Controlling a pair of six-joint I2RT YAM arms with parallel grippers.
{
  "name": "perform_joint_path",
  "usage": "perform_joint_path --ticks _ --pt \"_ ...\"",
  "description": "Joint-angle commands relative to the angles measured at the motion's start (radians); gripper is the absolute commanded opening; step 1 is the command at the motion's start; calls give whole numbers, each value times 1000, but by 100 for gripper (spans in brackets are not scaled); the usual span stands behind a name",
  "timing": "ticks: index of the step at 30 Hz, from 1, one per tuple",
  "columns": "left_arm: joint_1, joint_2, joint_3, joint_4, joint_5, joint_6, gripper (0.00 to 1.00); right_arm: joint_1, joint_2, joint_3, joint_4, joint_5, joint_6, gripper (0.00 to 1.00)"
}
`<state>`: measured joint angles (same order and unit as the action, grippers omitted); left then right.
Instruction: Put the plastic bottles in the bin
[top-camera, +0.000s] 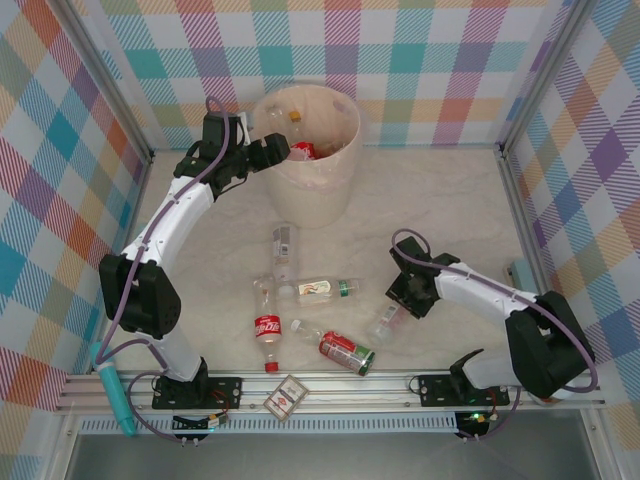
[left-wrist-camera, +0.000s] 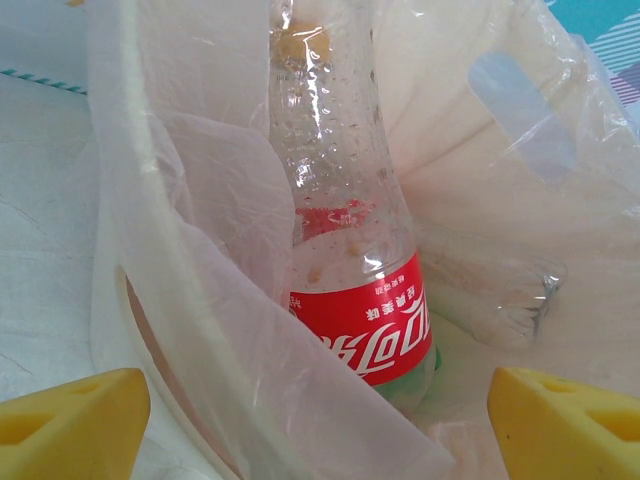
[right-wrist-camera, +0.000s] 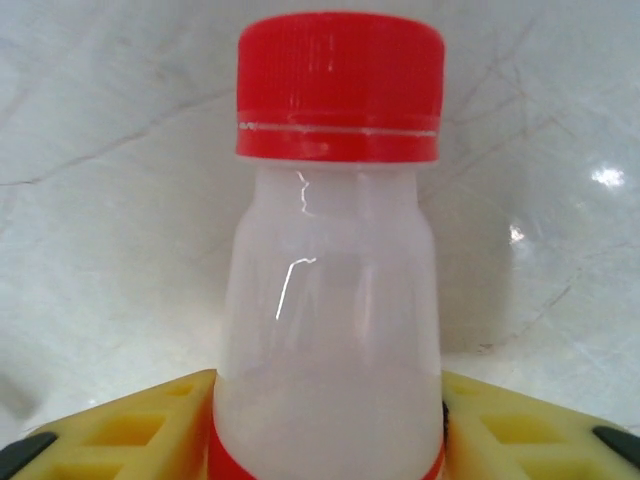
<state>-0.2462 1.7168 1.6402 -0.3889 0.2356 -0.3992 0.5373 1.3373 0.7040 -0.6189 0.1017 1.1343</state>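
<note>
The beige bin (top-camera: 318, 175) with its clear liner (left-wrist-camera: 200, 330) stands at the back of the table. Inside it a red-labelled bottle (left-wrist-camera: 350, 260) stands upright beside another clear bottle (left-wrist-camera: 490, 295). My left gripper (top-camera: 278, 150) hovers at the bin's left rim, open, its yellow fingertips (left-wrist-camera: 75, 420) wide apart and holding nothing. On the table lie a clear bottle (top-camera: 284, 248), a white-green labelled one (top-camera: 322, 290), a red-labelled one (top-camera: 267, 330) and a white-capped one (top-camera: 346, 352). My right gripper (top-camera: 398, 308) is closing on a small milky bottle with a red cap (right-wrist-camera: 335, 250), low on the table.
A teal tube (top-camera: 113, 395) hangs off the front rail at the left. A small printed card (top-camera: 286, 397) lies on the rail. A teal object (top-camera: 520, 272) sits by the right wall. Checked walls enclose the table on three sides.
</note>
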Motion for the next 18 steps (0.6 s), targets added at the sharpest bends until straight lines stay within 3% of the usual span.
perform_joint_path --ticks 1,9,13,18 --pt "4 41 -15 -84 -13 19 87 1 -45 36 -43 36 -32 49" --pt "4 46 -2 -97 -15 27 87 -51 -148 338 -194 187 -243 48" --pt "3 44 -10 -93 -13 27 87 -66 -106 532 -81 265 -416 48" --pt "4 41 -6 -91 -6 20 87 -67 29 765 173 162 -610 47"
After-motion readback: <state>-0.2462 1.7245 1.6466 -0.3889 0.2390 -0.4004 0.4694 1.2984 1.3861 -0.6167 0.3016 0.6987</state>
